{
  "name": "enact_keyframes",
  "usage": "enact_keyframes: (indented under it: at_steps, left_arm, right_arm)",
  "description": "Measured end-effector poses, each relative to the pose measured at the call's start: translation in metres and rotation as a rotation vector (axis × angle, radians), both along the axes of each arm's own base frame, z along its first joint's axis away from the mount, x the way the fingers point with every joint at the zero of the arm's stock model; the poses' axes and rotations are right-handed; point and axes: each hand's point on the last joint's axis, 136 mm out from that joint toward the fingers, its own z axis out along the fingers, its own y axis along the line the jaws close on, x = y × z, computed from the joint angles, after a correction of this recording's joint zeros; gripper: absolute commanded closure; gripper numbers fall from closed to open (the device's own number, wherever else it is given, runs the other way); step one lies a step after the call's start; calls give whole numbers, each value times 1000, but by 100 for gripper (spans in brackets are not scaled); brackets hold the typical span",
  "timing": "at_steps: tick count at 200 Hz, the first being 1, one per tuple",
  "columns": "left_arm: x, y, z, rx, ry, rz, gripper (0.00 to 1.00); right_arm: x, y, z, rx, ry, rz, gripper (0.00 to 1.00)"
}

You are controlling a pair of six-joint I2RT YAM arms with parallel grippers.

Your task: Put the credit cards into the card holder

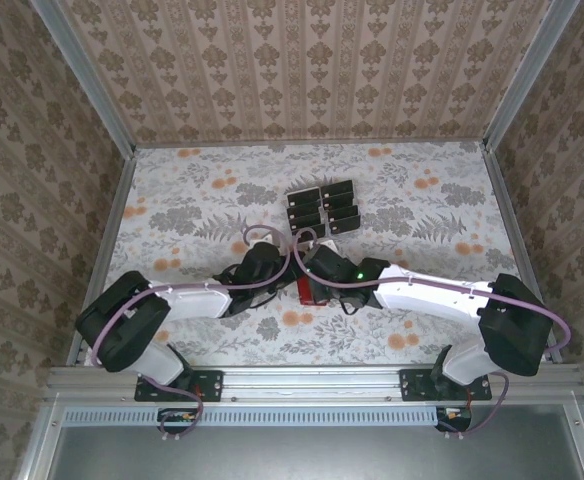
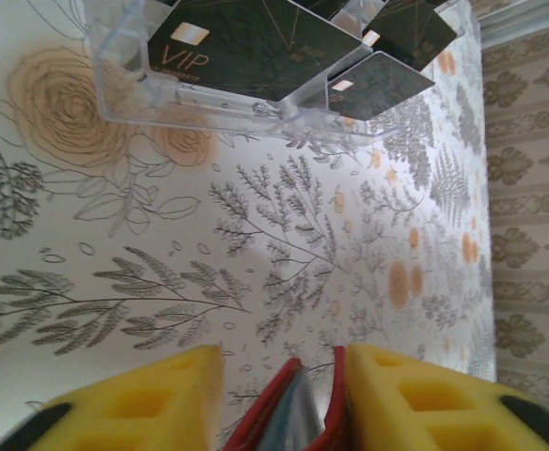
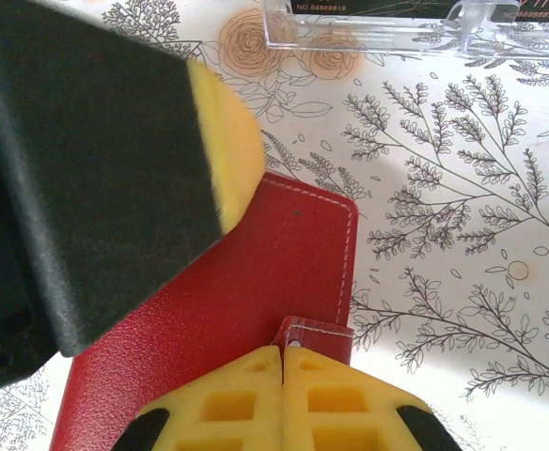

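The red card holder [image 1: 307, 291] stands on edge at mid-table between both arms. My left gripper [image 2: 284, 357] is closing on the card holder [image 2: 298, 413], whose red flaps and grey-blue pockets show between the yellow fingers. My right gripper [image 3: 282, 352] is shut on the snap tab [image 3: 318, 336] of the card holder [image 3: 256, 272]. The left gripper's yellow pad [image 3: 226, 141] presses the red flap from the other side. Several black credit cards [image 1: 322, 205] lie farther back in a clear tray [image 2: 162, 99]; one reads VIP [image 2: 256, 42].
The clear tray [image 1: 302, 190] sits on the floral table beyond the grippers, its near wall [image 3: 397, 33] a short way ahead of the card holder. Metal rails [image 1: 107, 230] and patterned walls bound the table on the left, right and back.
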Motion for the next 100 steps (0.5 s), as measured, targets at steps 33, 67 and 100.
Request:
enact_keyframes:
  at_steps: [33, 67, 100]
  left_arm:
    - [3, -7, 7, -44, -27, -10, 100]
    - [1, 0, -1, -27, -24, -7, 100]
    - [1, 1, -2, -26, -22, -19, 100]
  right_arm:
    - [1, -7, -7, 17, 4, -18, 100]
    - [0, -41, -20, 24, 17, -100, 100]
    - [-3, -56, -29, 38, 46, -141, 100]
